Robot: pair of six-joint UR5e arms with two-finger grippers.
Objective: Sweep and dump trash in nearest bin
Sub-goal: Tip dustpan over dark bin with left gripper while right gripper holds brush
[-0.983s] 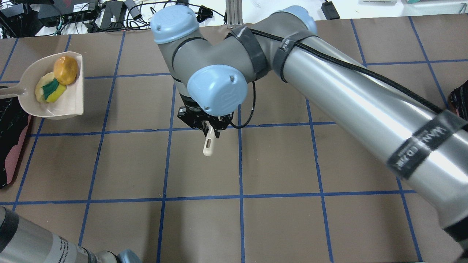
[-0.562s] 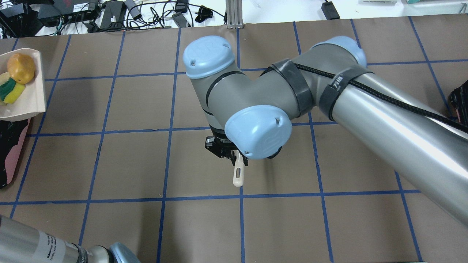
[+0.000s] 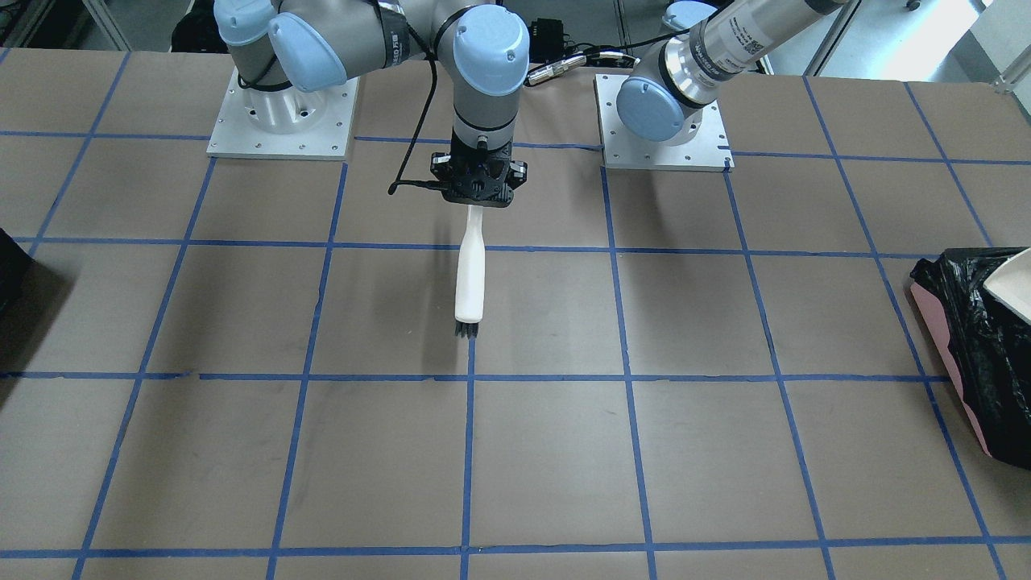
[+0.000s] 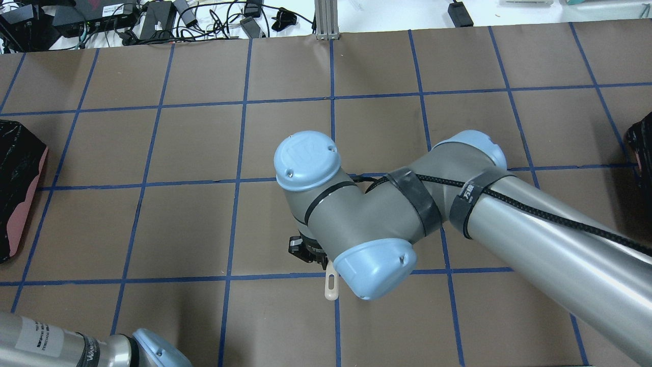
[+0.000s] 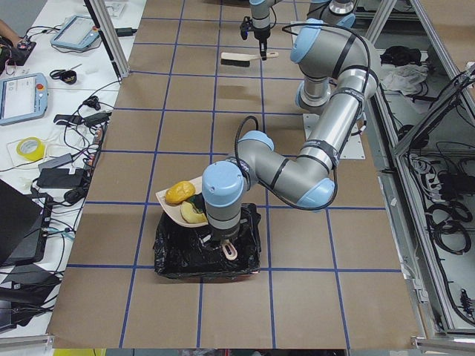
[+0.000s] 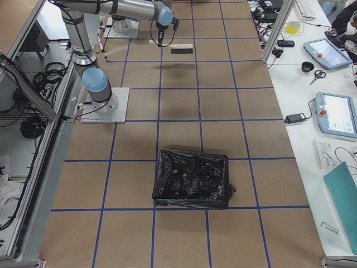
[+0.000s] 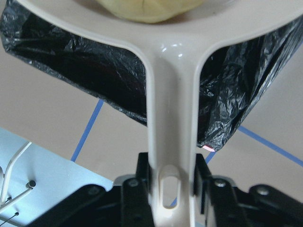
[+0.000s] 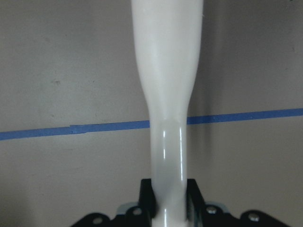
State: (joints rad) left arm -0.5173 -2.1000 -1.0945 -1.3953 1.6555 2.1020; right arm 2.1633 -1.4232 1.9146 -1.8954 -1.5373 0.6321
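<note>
– Trash (image 5: 180,193) first: where is it right now?

– All of it rides in the cream dustpan (image 7: 170,104). The left tool (image 7: 171,189) is clamped on the pan's handle and holds it over the pink-sided bin (image 4: 23,224) at the table's edge on the robot's left. None of the pieces has reached the black liner.

– How do the pieces look?

– The yellow-orange lump (image 5: 178,192) is rounded and glossy and sits highest. The pale yellow crescent (image 5: 194,214) lies beside it, nearer the handle. Of the sponge wedge (image 5: 194,200) only a green sliver shows between them.

– What could go wrong from here?

– Mostly aim, I'd say. In the side view the pan's mouth seems to reach past the bin's rim towards the middle of the table. If so, a tilt could drop pieces onto the paper instead of into the bag. The smooth lump would likely roll out first and fastest. The pan is also held only by its thin handle, so it could twist in the grip. The loose, crinkled liner might snag the pan's lip.

– And the other arm?

– The right tool (image 3: 477,189) grips the white brush (image 3: 469,278) by its handle, over the table's middle and nearer the robot's edge. It is well apart from the bin and out of the way.
</note>
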